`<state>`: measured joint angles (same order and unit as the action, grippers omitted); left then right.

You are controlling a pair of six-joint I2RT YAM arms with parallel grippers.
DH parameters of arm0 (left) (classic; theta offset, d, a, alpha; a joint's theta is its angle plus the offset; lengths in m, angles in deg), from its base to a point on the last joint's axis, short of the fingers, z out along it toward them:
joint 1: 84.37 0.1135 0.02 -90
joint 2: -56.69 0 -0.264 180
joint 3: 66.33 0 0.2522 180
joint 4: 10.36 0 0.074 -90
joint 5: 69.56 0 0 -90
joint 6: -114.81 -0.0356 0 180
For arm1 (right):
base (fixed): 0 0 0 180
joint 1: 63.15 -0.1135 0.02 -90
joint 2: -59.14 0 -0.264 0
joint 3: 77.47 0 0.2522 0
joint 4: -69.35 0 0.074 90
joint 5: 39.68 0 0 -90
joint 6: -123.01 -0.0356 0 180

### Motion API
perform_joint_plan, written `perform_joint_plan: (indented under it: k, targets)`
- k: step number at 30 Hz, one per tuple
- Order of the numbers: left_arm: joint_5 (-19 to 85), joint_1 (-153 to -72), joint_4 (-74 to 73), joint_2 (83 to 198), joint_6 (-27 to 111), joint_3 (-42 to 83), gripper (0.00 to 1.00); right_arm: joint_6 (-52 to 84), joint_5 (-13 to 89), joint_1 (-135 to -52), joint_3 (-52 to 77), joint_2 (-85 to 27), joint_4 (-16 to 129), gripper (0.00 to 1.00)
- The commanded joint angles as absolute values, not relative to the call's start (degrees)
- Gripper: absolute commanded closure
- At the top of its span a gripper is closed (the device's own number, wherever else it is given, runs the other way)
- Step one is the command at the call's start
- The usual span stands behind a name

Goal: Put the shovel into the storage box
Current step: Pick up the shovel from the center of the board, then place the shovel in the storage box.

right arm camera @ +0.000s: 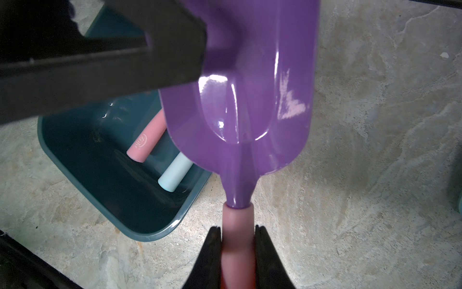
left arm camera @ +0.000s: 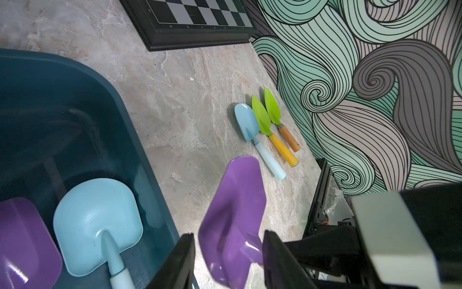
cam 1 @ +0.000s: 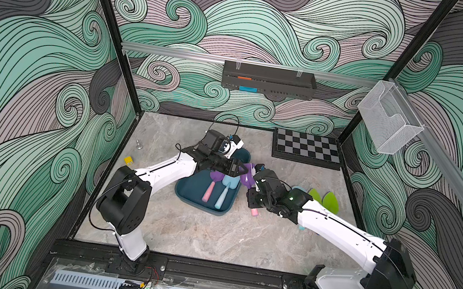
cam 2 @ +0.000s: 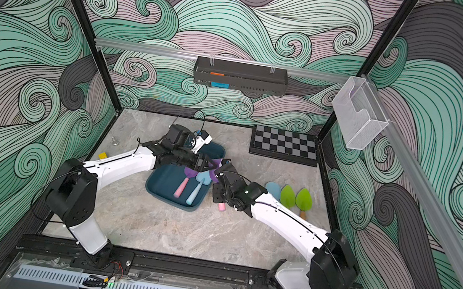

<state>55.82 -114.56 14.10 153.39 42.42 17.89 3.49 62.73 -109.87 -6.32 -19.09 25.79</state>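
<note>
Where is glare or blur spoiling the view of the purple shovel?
Right wrist view: white glare patches on the purple shovel, with a blurred black shape covering part of it. Left wrist view: its blade is slightly soft; the storage box shows smeared reflections. Both top views: sharp, evenly lit.

The storage box [cam 1: 189, 192]'s left half is left free; the right is taken by two shovels [cam 1: 208, 191], seemingly overhung by the left gripper [cam 1: 244, 172].
</note>
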Motion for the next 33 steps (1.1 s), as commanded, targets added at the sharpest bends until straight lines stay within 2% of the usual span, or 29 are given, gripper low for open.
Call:
perform_joint_plan:
  k: [1,6,10,12,13,15,17,20,23,27,33]
  targets:
    - [54.7,-115.0,13.6,154.5,43.1,20.1,0.60,3.0,64.4,-110.7,-5.3,-17.2,26.3,1.00]
    - [55.4,-115.3,12.9,154.5,43.9,20.0,0.85,1.3,63.6,-110.9,-7.4,-16.0,29.6,1.00]
    - [56.8,-115.2,12.2,154.2,44.4,19.9,0.98,0.1,63.4,-111.2,-8.8,-15.4,32.4,0.99]
    - [57.2,-115.2,11.8,154.2,44.5,19.6,1.00,0.0,64.0,-111.4,-9.3,-14.9,33.2,0.72]
    - [57.4,-115.2,11.6,154.0,44.6,19.7,1.00,0.4,64.1,-111.4,-9.6,-14.5,33.7,0.68]
    - [57.8,-115.1,11.7,154.0,44.1,20.0,1.00,1.3,64.3,-111.6,-10.8,-12.9,35.5,0.37]
    - [57.9,-114.4,13.4,153.9,43.1,21.1,1.00,1.9,64.8,-111.7,-12.2,-10.8,35.6,0.28]
    - [61.2,-111.3,17.9,153.6,39.4,24.6,1.00,2.9,65.7,-111.7,-14.2,-7.3,37.6,0.25]
    - [63.4,-107.2,32.4,154.7,28.1,32.9,1.00,3.1,67.7,-111.7,-16.3,-4.2,36.2,0.22]
    - [51.3,-102.5,48.9,158.0,16.4,43.0,1.00,3.5,69.7,-111.5,-20.6,-0.4,34.5,0.19]
    - [39.5,-100.4,60.7,168.0,3.7,54.8,1.00,3.2,68.4,-109.4,-23.2,0.9,32.9,0.19]
